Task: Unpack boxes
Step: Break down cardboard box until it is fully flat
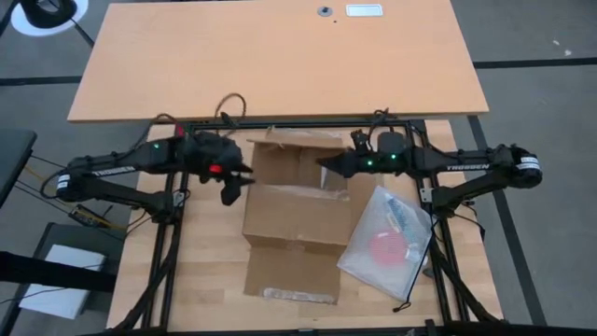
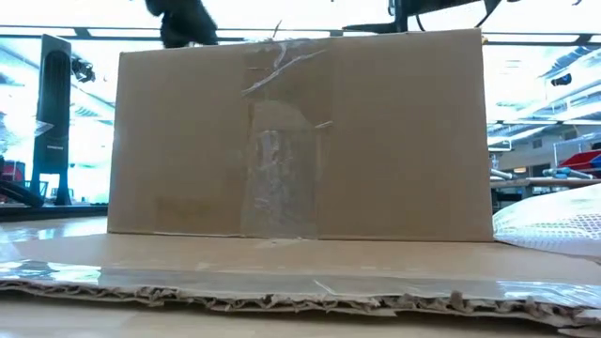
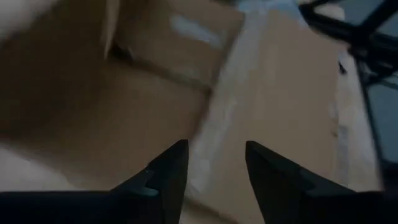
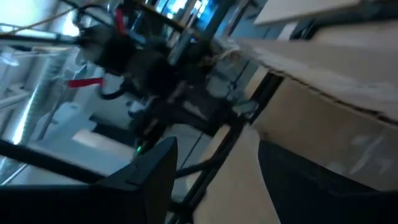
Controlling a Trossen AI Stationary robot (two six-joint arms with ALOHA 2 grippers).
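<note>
**Carton opened, contents partly out**

Pale wood forms the counter [image 1: 201, 280] under both arms, with a larger tan desk [image 1: 280, 56] beyond it and grey floor around. At the counter's middle stands the brown corrugated carton [image 1: 294, 215], its flaps folded outward: one lies flat toward the near edge with a strip of clear tape on it, and another is raised at the far side. Seen level from the low camera, the carton's near wall [image 2: 300, 141] is plain brown with a wrinkled vertical band of clear tape down its middle, and a torn corrugated flap edge lies flat in front.

A clear plastic bag [image 1: 387, 245] holding something pink is seen lying just beside the carton on the right arm's side, so the unpacking is judged to be partly done. Whether anything is left inside cannot be told, since the interior is poorly shown.

The left tool [image 1: 235, 179] is held over the carton's left rim, its fingers [image 3: 171, 174] spread with nothing between them and cardboard below. The right tool [image 1: 326, 163] is poised at the carton's far right corner; its fingers [image 4: 155, 174] are seen parted, with nothing gripped.
</note>
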